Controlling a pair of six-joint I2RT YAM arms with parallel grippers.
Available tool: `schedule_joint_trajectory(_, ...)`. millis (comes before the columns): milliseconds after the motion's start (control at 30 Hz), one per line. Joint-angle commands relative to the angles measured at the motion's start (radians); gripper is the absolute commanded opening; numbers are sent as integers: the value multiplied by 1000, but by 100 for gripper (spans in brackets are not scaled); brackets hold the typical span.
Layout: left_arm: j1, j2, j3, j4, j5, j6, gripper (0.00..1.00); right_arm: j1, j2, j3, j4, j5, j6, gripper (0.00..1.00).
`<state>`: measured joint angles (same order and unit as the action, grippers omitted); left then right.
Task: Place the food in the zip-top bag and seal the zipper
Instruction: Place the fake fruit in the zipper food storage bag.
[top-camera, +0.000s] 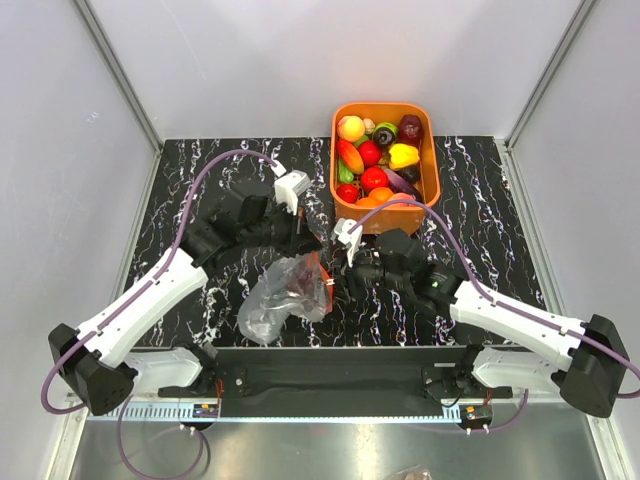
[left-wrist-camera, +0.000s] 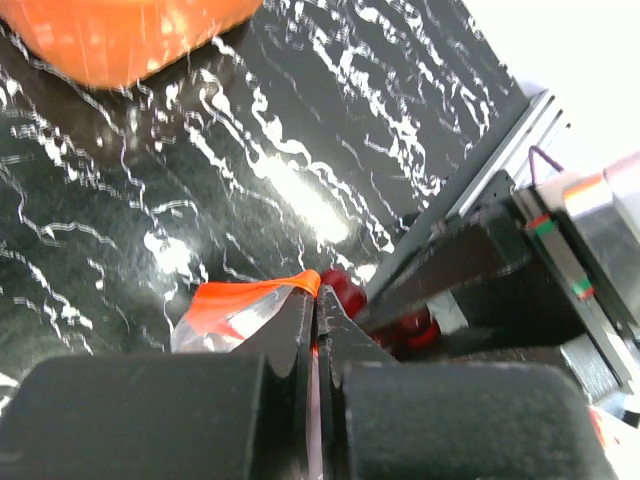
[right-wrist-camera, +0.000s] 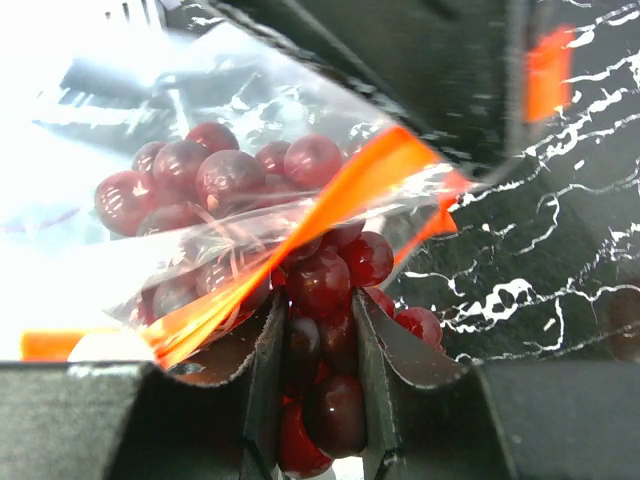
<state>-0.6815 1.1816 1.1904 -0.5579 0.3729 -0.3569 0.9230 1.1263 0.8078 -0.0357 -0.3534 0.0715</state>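
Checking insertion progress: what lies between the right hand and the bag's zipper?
The grape bunch, clamped in the right hand, reaches across the zipper into the bag; seen in right wrist view.

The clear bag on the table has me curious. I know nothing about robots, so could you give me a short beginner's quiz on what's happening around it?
1. True or false: the left gripper is pinched shut on the red-orange zipper strip of the clear crinkly plastic bag.
2. What does the right gripper hold between its fingers?
A. a yellow pepper
B. a bunch of dark red toy grapes
C. nothing
3. On which arm's side of the table does the orange rectangular plastic basket stand?

Key: 1 true; 2 B; 3 the right arm's side, at the far edge.
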Motion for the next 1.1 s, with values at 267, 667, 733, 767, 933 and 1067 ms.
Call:
schedule_joint_trajectory(267, 3, -68, -80, 308, 179, -11, 0, 14, -49, 4, 141, -41, -26, 28)
schedule_joint_trajectory(667, -88, -96, -299, 872, 178, -229, 0, 16, -160, 40, 137, 135, -94, 26)
schedule_joint_trajectory(733, -121, -86, -370, 1067, 120, -252, 0, 16, -184, 85, -29, 197, -142, 28)
schedule_joint_trajectory(767, -153, -58, -382, 1113, 103, -249, 0, 14, -195, 108, -93, 264, -153, 29)
schedule_joint_trajectory(933, -249, 131, -307, 1243, 110, -212, 0, 14, -238, 171, -379, 347, -132, 30)
schedule_joint_trajectory(1067, -268, 257, -350, 1642, 129, -381, 0, 16, -374, 50, -284, 272, -82, 32)
